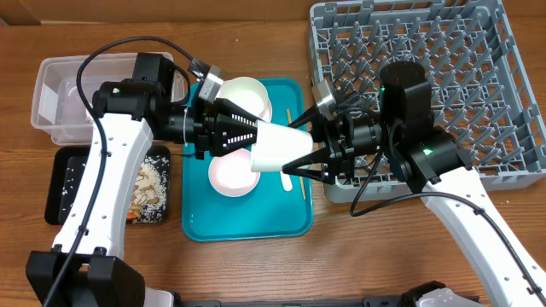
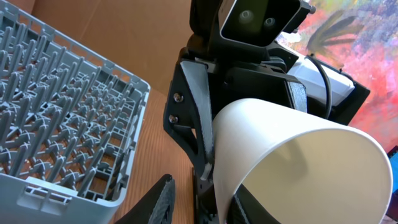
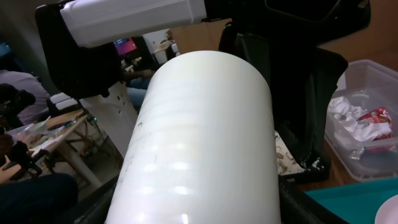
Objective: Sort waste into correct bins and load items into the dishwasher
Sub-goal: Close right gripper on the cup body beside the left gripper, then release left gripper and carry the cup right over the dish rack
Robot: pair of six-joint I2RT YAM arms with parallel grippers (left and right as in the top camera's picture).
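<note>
1. The cup [image 1: 275, 147] was plain white, smooth and tapered, and its inside looked empty in the left wrist view.
2. It hung on its side in the air, with its long axis running roughly from 9 to 3 o'clock, mouth toward 9 and base toward 3.
3. The right gripper [image 1: 297, 152] reached in from 3 o'clock and clamped the cup's wall between its fingers.
4. At 9 o'clock the left gripper [image 1: 244, 136] stood with its fingers parted, loose about the rim.
5. Below lay a teal tray [image 1: 247, 226] holding two bowls [image 1: 232, 175].
6. The dish rack [image 1: 444, 60] stood at 2 o'clock.
</note>
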